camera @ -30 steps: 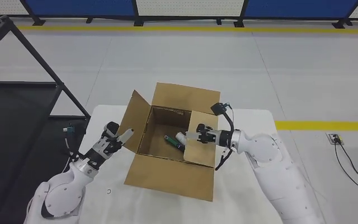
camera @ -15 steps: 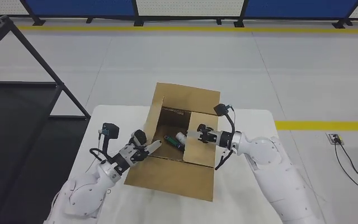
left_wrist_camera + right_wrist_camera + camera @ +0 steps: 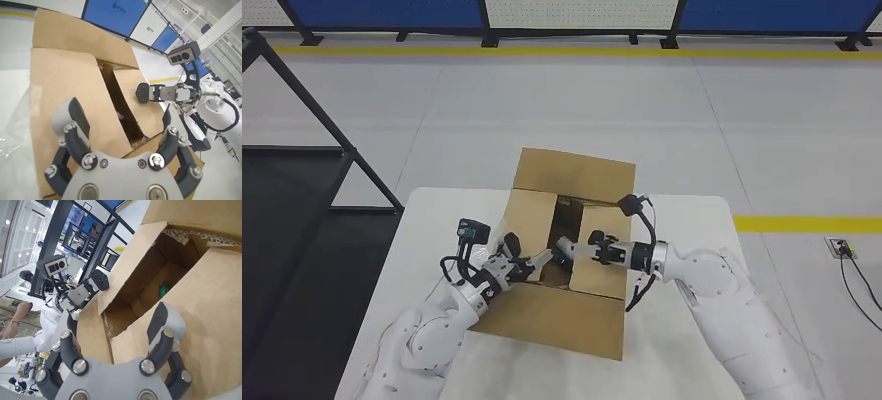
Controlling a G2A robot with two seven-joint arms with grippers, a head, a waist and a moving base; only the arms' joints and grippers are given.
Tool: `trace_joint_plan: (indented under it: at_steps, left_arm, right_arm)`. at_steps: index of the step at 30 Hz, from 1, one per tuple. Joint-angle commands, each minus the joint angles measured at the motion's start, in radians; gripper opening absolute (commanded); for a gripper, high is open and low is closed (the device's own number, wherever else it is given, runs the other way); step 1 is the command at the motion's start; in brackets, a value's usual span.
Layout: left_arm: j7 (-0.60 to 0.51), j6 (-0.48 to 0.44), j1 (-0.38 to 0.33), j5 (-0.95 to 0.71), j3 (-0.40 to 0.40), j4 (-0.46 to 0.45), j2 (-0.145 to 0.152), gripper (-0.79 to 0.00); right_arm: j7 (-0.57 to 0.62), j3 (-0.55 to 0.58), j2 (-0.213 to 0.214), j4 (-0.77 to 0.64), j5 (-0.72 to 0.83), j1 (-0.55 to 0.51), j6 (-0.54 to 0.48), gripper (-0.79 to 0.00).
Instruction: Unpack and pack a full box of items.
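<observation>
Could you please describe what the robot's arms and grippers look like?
The left arm and right arm have glossy white shells. The left gripper and right gripper match: grey plate with silver screws, black linkages, pale grey fingers with black pads. A black cable loops beside each wrist camera.

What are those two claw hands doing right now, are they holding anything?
Left gripper: open, holding nothing, over the cardboard box.
Right gripper: open, holding nothing, over the same cardboard box.

Bright, even light; box [image 3: 597, 280] interior in shadow; wrist views fisheye-warped.
</observation>
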Motion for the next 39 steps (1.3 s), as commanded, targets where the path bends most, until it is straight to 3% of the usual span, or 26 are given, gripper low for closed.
trace_joint_plan:
  at_steps: [1, 11, 23, 35, 39]
  left_arm:
    - [0.0, 0.012, -0.007, 0.0, 0.006, 0.012, -0.002, 0.0]
    - [-0.006, 0.077, -0.021, 0.02, 0.015, 0.037, -0.005, 0.0]
    - [-0.01, 0.089, -0.01, -0.005, 0.004, 0.007, -0.006, 0.0]
    - [0.0, 0.077, 0.035, -0.114, -0.084, -0.155, 0.002, 0.0]
    - [0.048, 0.032, 0.064, -0.196, -0.163, -0.245, 0.006, 0.0]
  right_arm:
    - [-0.004, -0.001, 0.001, 0.001, 0.004, -0.002, -0.003, 0.0]
    - [-0.028, 0.002, 0.012, -0.038, -0.003, -0.026, -0.013, 0.0]
    - [-0.038, 0.002, 0.024, -0.08, -0.008, -0.045, -0.001, 0.0]
    - [-0.071, 0.009, 0.034, -0.131, -0.016, -0.042, 0.0, 0.0]
    - [-0.104, 0.033, 0.039, -0.148, 0.003, -0.047, -0.025, 0.0]
